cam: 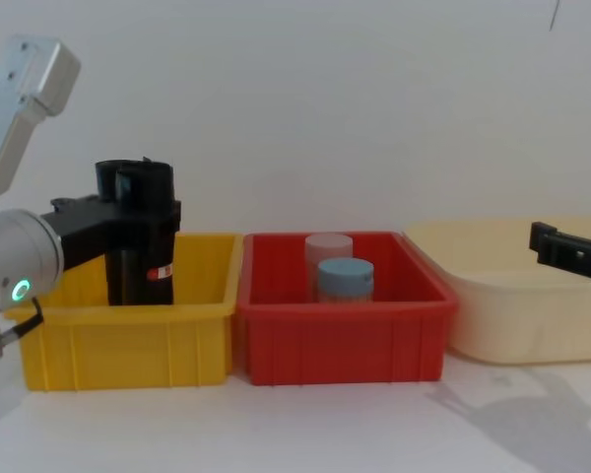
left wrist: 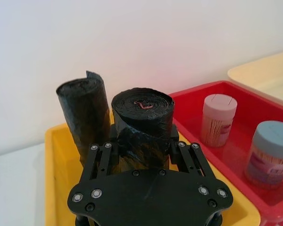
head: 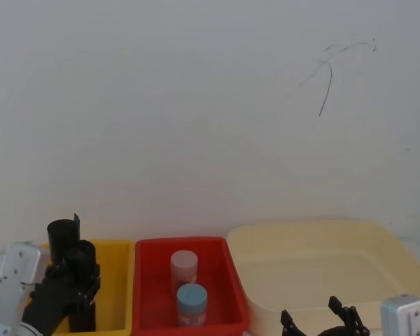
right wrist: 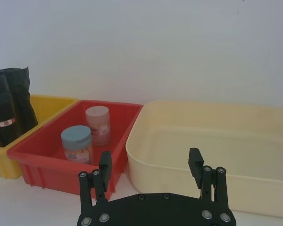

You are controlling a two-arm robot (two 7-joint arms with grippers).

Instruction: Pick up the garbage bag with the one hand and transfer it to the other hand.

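The garbage bag [left wrist: 142, 117], a tall black roll with a red-and-white label [cam: 159, 273], stands upright in the yellow bin [cam: 128, 345] and rises well above its rim. My left gripper [left wrist: 142, 139] is shut on it, one finger [left wrist: 109, 143] pressed to each side of the roll. In the chest view the left gripper [cam: 143, 222] holds the roll near its top, and a green ring light [cam: 20, 290] glows on the arm. My right gripper [right wrist: 150, 164] stands open with nothing between its fingers, low over the front of the cream tub [right wrist: 217, 141].
A second, crinkled black roll [left wrist: 83, 113] stands just behind the held one in the yellow bin. The red bin [cam: 345, 345] in the middle holds a pink-lidded jar [head: 183, 264] and a blue-lidded jar [head: 192, 299]. A white wall rises close behind the bins.
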